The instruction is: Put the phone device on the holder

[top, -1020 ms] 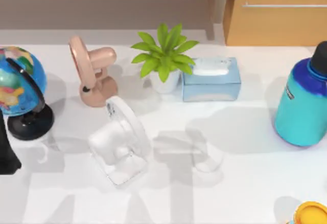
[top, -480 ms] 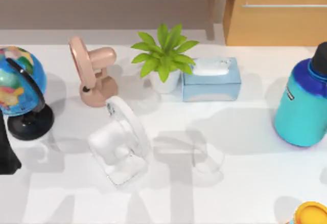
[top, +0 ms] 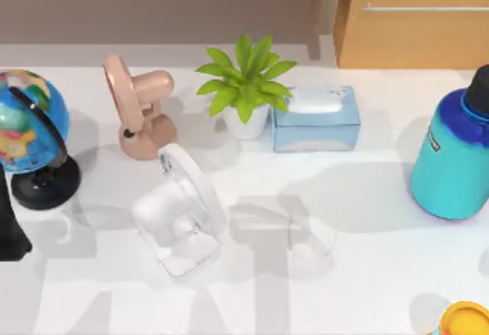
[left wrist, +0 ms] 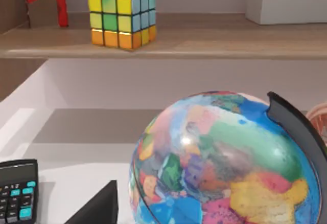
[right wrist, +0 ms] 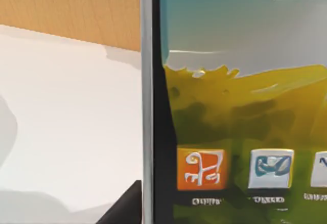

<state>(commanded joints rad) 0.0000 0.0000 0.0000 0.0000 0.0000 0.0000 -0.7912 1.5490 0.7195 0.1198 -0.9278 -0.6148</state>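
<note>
Filling your right wrist view at close range is the phone device (right wrist: 230,106), silver rim upright, lit screen showing a green-orange landscape and three app icons in a row; a dark finger tip (right wrist: 125,206) sits just beside the rim, but whether the right gripper is clamped on the phone I cannot tell. White table (right wrist: 66,111) lies behind it. Your left arm (top: 9,228) stays parked at the table's left edge, beside one globe (top: 27,132). From above, count two fans, one pink (top: 137,113), one white (top: 179,213), then one potted plant (top: 244,86), one tissue box (top: 317,118), one teal bottle (top: 454,155).
</note>
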